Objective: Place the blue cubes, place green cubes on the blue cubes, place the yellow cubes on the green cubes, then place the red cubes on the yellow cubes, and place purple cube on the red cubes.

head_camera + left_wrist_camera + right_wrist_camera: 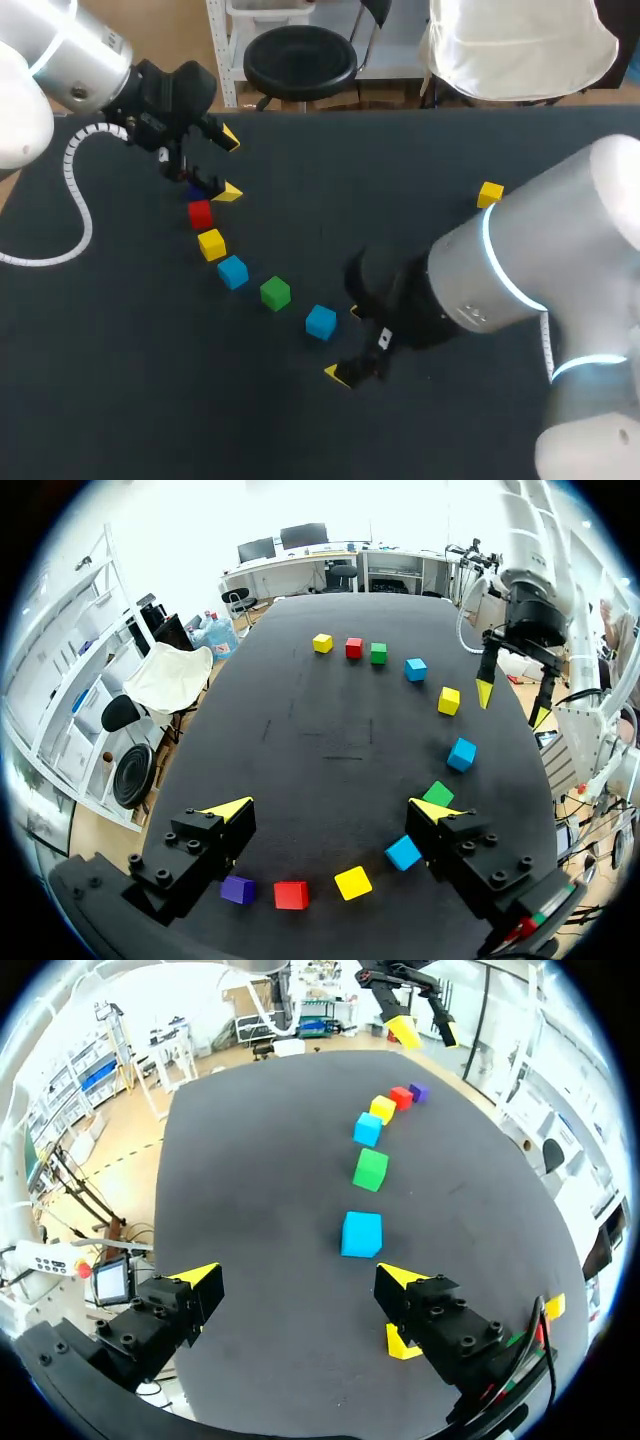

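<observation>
I find the black table (400, 170) carrying loose cubes (275, 293), each lying singly. My right gripper (347, 343) hangs spread and empty just beside a blue cube (320, 322). My left gripper (222, 165), likewise spread and empty, hangs over the purple cube (237, 889), which ends a curved row.

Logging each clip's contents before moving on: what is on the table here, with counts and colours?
Blue cubes: three, blue, spaced along a curved row.
Green cubes: two, green, same row.
Yellow cubes: three, yellow, same row.
Red cubes: two, red, near each end of the row.
Purple cube: one, purple, at one end.
Table: one, black, under everything.
Left hand: one, open, over the purple end.
Right hand: one, open, blue cube just ahead.
</observation>
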Motion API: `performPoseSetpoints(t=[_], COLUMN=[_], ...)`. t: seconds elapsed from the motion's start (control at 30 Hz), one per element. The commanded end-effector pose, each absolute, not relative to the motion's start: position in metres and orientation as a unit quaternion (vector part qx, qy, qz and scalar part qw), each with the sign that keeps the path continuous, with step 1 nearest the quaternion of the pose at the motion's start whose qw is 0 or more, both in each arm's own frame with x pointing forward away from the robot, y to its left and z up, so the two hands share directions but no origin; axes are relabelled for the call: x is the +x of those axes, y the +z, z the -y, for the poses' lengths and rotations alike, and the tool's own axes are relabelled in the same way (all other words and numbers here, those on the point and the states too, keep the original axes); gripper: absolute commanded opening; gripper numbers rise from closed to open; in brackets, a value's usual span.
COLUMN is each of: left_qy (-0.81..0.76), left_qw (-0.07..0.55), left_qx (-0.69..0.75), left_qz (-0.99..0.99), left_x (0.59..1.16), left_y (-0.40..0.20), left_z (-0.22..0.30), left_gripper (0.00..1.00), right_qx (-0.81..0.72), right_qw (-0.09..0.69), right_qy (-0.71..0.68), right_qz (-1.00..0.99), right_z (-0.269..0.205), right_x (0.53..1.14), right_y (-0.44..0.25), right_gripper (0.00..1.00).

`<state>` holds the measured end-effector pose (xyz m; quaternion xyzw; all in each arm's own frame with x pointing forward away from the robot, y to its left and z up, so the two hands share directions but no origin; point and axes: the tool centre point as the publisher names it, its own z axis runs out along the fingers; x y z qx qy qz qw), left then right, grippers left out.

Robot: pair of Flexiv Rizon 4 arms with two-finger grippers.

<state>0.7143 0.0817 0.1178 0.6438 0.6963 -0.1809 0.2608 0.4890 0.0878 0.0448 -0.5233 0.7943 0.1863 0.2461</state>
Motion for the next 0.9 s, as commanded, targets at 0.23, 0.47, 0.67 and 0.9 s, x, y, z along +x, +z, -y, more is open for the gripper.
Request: performPoseSetpoints(t=[0.23, 0.47, 0.67, 0.9], left_qy=[-0.181, -0.181, -0.181, -0.181], left_qw=[0.260, 0.260, 0.260, 0.260], left_qx=[0.644, 0.644, 0.644, 0.644], left_qz=[-0.696, -0.696, -0.696, -0.696], left_x=[0.714, 0.714, 0.714, 0.714], left_y=[0.118, 0.118, 0.118, 0.118], left_z=[-0.082, -0.082, -0.082, -0.082], left_gripper=[1.00, 1.00, 1.00, 1.00], right_qx=[-0.509, -0.513, -0.517, -0.512], right_qw=[0.298, 0.306, 0.307, 0.308], right_qy=[0.151, 0.162, 0.171, 0.199], right_qz=[-0.793, -0.786, -0.780, -0.777], right_z=[-0.097, -0.095, -0.097, -0.096], right_x=[0.500, 0.512, 0.523, 0.533], right_y=[0.026, 0.024, 0.021, 0.010], right_gripper=[1.00, 1.00, 1.00, 1.00])
